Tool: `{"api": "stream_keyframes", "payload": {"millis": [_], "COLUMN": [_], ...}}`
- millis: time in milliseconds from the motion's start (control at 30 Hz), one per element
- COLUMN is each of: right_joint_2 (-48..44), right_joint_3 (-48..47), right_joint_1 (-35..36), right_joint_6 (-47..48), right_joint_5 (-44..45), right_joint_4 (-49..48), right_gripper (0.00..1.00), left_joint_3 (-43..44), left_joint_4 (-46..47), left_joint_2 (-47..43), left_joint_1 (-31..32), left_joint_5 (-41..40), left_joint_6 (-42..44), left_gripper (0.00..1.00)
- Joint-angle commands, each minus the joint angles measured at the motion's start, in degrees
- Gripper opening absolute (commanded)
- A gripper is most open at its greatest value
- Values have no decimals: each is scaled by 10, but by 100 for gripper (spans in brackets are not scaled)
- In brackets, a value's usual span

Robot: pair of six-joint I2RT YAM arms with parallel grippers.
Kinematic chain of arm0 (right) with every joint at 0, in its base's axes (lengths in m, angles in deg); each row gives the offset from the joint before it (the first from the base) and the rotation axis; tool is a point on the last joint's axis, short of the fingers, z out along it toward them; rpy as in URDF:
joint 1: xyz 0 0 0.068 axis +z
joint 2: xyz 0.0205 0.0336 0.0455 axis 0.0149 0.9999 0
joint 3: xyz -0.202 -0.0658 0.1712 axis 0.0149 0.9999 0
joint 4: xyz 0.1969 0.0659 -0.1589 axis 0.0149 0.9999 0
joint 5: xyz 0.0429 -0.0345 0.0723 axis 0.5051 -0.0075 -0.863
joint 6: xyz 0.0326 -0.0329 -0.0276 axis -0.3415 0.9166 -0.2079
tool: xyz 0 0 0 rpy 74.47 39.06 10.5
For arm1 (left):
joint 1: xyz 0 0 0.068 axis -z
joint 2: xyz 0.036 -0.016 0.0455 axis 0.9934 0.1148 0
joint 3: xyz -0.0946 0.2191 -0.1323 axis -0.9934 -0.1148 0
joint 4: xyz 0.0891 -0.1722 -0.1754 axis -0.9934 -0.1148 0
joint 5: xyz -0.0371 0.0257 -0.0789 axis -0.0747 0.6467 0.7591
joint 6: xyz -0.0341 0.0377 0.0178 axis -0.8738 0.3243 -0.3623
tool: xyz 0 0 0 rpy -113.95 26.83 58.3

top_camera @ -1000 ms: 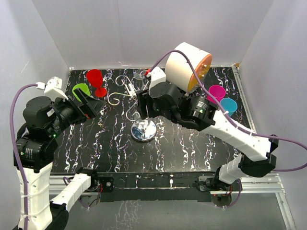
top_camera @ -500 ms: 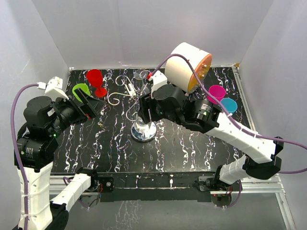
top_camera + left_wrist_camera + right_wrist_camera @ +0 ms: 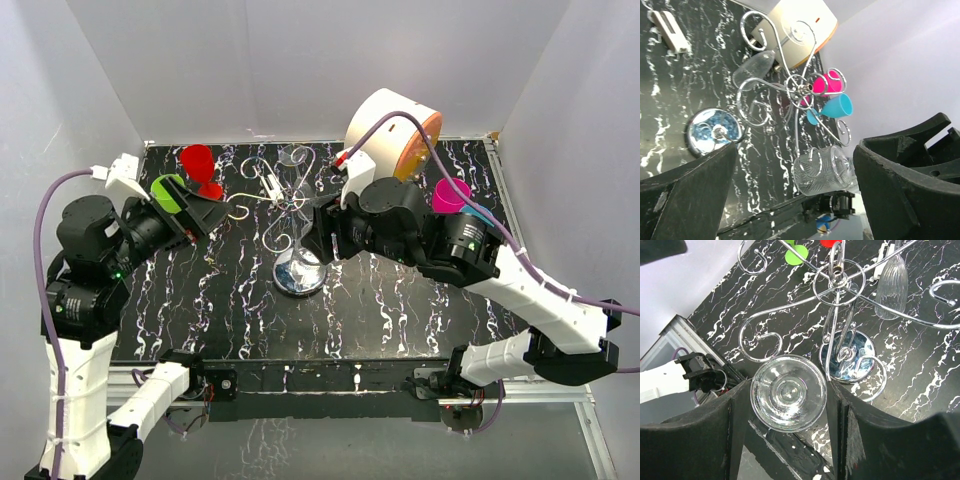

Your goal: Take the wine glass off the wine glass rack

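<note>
The silver wire wine glass rack (image 3: 290, 205) stands mid-table on its round mirror base (image 3: 299, 271). My right gripper (image 3: 318, 236) is at the rack's near right side, shut on a clear wine glass (image 3: 788, 392). In the right wrist view the glass's round foot faces the camera between the fingers (image 3: 737, 405), just below a curled arm (image 3: 760, 337). The left wrist view shows that glass (image 3: 822, 170) with a wire curl across it; I cannot tell whether it still hangs there. A second clear glass (image 3: 891, 285) hangs on the rack. My left gripper (image 3: 205, 212) is open, left of the rack.
A white drum with an orange face (image 3: 392, 135) sits at the back right. Pink (image 3: 450, 193) and blue (image 3: 836, 107) plastic glasses stand to the right of the rack. Red (image 3: 198, 165) and green (image 3: 168, 190) ones are at the back left, near my left gripper.
My right arm has drawn toward the near right with the clear glass in its jaws. My left gripper has shifted slightly up and toward the rack, still open.
</note>
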Motion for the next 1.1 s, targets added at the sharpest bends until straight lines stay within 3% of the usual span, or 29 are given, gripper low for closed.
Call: {"api": "stream_keyframes", "payload": {"millis": [0, 233, 600, 1067], "right_joint_2": [-24, -12, 5, -7], "right_joint_3": [-42, -104, -173, -132], "right_joint_1": [-1, -1, -1, -1], "right_joint_6": [-21, -36, -50, -81], "right_joint_5": [1, 30, 71, 87], "right_joint_4": [-52, -63, -58, -219], "right_gripper": [0, 0, 0, 0], "left_joint_3": [-34, -107, -183, -272], "left_joint_4": [80, 228, 352, 563], "left_joint_2": [-3, -21, -50, -71], "left_joint_1": [2, 3, 2, 3], "left_joint_5": [80, 176, 233, 280], "left_joint_6": [-58, -170, -269, -420], "left_gripper": [99, 99, 98, 99]}}
